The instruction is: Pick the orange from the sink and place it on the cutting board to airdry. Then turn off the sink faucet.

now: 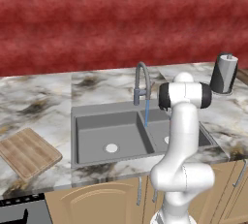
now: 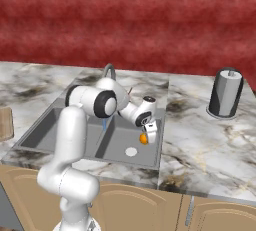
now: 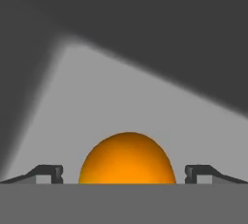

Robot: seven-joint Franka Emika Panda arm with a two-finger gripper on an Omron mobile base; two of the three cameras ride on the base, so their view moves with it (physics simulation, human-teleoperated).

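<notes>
The orange (image 2: 143, 138) is a small bright ball low in the right basin of the grey sink (image 2: 50, 125), close to the pale drain (image 2: 131, 151). My gripper (image 2: 145, 137) reaches down into that basin and stands open around it. In the hand view the orange (image 3: 127, 160) sits between the two fingertips (image 3: 51, 172) with a gap on each side. The sink faucet (image 1: 141, 80) arches over the divider, and a thin blue stream (image 1: 146, 114) runs from its head. The wooden cutting board (image 1: 28, 152) lies on the counter left of the sink (image 1: 97, 111).
A dark cylinder with a white top (image 2: 226, 93) stands on the marble counter right of the sink. The arm's elbow (image 2: 97, 101) hangs over the sink divider, in front of the faucet (image 2: 109, 70). A red wall backs the counter.
</notes>
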